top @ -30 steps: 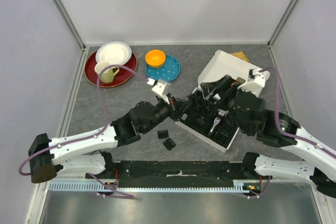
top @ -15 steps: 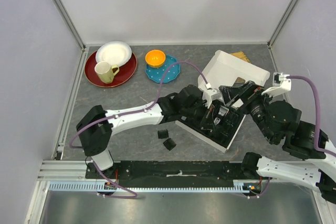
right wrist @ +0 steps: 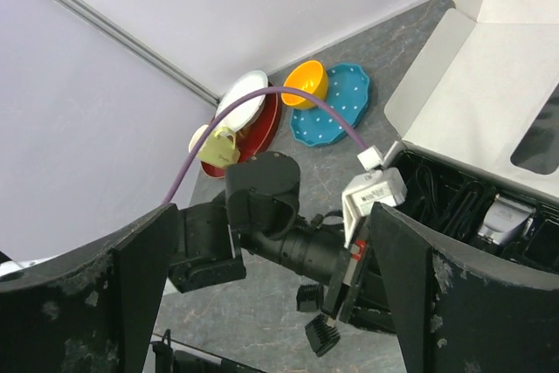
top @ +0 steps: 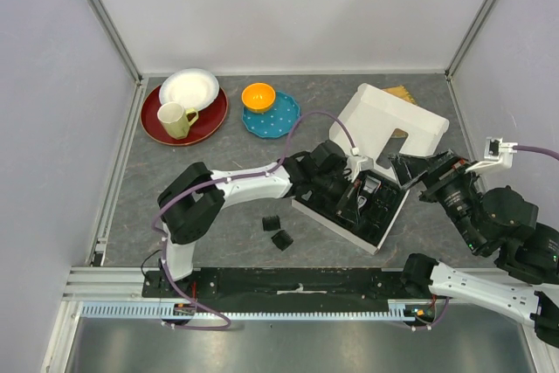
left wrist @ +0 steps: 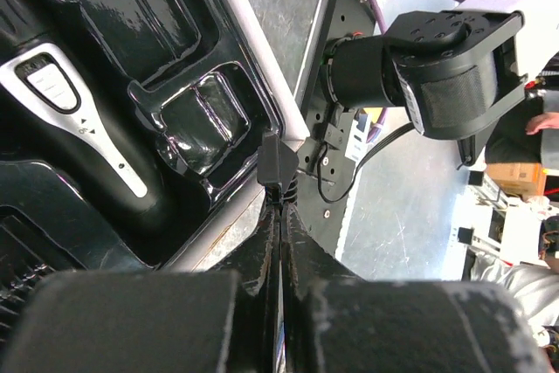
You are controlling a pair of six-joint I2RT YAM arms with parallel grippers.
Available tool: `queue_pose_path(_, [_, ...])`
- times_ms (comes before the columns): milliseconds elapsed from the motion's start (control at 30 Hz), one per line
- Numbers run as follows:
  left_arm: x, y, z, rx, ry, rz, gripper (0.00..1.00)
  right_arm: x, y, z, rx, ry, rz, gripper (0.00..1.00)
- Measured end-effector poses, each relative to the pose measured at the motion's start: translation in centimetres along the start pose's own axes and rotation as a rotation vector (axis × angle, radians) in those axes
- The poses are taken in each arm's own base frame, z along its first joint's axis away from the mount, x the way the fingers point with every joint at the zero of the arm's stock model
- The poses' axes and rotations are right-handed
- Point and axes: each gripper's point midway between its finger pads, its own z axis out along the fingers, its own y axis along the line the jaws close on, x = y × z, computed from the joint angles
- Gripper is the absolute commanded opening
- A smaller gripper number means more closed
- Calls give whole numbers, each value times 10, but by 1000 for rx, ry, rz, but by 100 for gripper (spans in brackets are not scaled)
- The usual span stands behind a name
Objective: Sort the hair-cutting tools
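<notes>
Two comb attachments (top: 282, 239) sit loose on the table (top: 227, 141), just beside each other, short of the box (top: 384, 120) (probably waiting for tray slots). Next, left gripper (left wrist: 278, 170): fingers pressed together over the tray (left wrist: 113, 6) rim, a small black piece pinched at the tips. Clipper (left wrist: 79, 128) lies seated in its moulded slot. Right gripper (right wrist: 275, 294) hangs off to the box's right, fingers spread wide, likely giving room.

Robotics lab test cell, plainly no home or shop. Closed in by blank white panels (top: 297, 6) set in aluminium framing (top: 103, 17) around a grey stone-patterned tabletop (top: 218, 155). Fitted with robot arms (top: 236, 186) bolted to a black rail (top: 297, 281), purple cables (top: 166, 216) trailing. Beyond the cell, in the left wrist view: pale bare floor (left wrist: 393, 216), a cardboard box (left wrist: 514, 179).
</notes>
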Motion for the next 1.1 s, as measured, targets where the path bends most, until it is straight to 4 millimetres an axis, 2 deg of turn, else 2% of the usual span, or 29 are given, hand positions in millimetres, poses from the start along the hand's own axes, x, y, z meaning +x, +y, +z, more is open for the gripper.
queue_pose_path(167, [-12, 0, -3, 20, -19, -17, 2, 5, -6, -1, 16, 12, 3, 98])
queue_pose_path(300, [-18, 6, 3, 27, -29, -44, 2, 8, -9, -1, 24, 19, 4, 98])
queue_pose_path(533, [-7, 23, 17, 14, -1, -113, 2, 10, -15, -2, 38, 14, 18, 98])
queue_pose_path(733, [-11, 26, 24, 23, -20, -118, 2, 12, -18, -2, 46, 14, 20, 98])
queue_pose_path(933, [-5, 35, 33, 20, -9, -144, 2, 12, -21, -1, 57, 13, 18, 97])
queue_pose_path(1100, [-6, 34, 34, 23, -10, -139, 2, 12, -22, -1, 65, 11, 15, 97])
